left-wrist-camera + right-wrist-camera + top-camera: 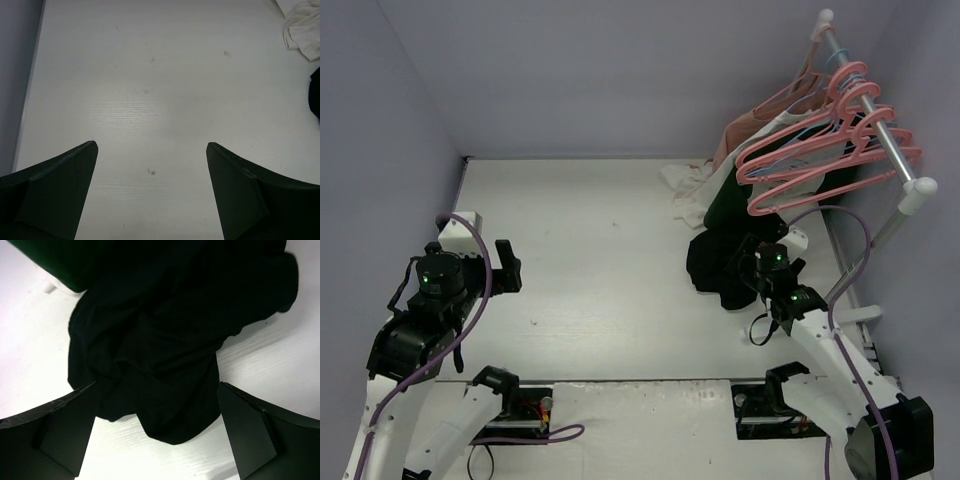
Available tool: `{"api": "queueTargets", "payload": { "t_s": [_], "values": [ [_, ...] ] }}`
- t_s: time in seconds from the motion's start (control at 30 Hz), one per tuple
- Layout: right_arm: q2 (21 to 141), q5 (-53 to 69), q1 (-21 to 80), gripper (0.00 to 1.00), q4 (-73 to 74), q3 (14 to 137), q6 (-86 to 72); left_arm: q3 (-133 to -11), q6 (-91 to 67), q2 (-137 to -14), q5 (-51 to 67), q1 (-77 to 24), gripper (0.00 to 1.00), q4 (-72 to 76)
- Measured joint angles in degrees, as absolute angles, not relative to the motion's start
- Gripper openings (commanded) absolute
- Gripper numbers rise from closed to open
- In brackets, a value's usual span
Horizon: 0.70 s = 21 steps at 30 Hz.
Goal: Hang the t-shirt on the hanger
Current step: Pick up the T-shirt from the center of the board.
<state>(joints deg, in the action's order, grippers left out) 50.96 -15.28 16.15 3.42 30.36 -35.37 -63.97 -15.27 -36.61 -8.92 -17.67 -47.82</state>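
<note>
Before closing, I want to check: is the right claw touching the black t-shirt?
Cannot tell. In the right wrist view the right claw stands open around the black t-shirt, dark on dark.

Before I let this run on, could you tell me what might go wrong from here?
The t-shirt lies bunched beneath the open right gripper; a pinch may catch several layers. The dark green garment lies against it and could drag along. The pink hangers crowd together on the rail, so lifting one may snag its neighbours.

Even bright overhead light; soft shadows; sharp.
</note>
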Motion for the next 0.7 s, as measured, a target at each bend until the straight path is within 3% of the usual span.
{"api": "queueTargets", "payload": {
  "t_s": [0.37, 0.47, 0.5, 0.53, 0.6, 0.63, 0.7],
  "values": [
    [63.61, -20.06, 16.26, 0.95, -6.11, 26.08, -45.44, -62.98, -15.25, -36.14, -8.77, -17.67, 0.86, -47.86],
    [66.75, -20.38, 16.57, 0.75, -9.27, 24.75, -46.81, -62.98, -15.23, -36.1, -8.8, -17.67, 0.86, -47.86],
    [67.53, -20.38, 16.62, 0.56, -10.27, 24.26, -47.15, -62.98, -15.24, -36.0, -8.8, -17.67, 0.86, -47.86],
    [68.17, -20.35, 16.65, 0.48, -11.27, 23.68, -47.48, -62.98, -15.25, -35.92, -8.8, -17.67, 0.86, -47.86],
    [69.07, -19.89, 16.88, 0.1, -13.09, 22.71, -47.34, -62.98, -15.25, -35.78, -8.8, -17.67, 0.86, -47.86],
    [69.37, -19.46, 16.96, 0.01, -13.77, 22.4, -47.2, -62.98, -15.25, -35.69, -8.8, -17.67, 0.86, -47.87],
    [69.53, -18.32, 16.98, 0.0, -14.69, 22.15, -45.88, -62.98, -15.25, -35.57, -8.8, -17.67, 0.86, -47.88]
  ]
}}
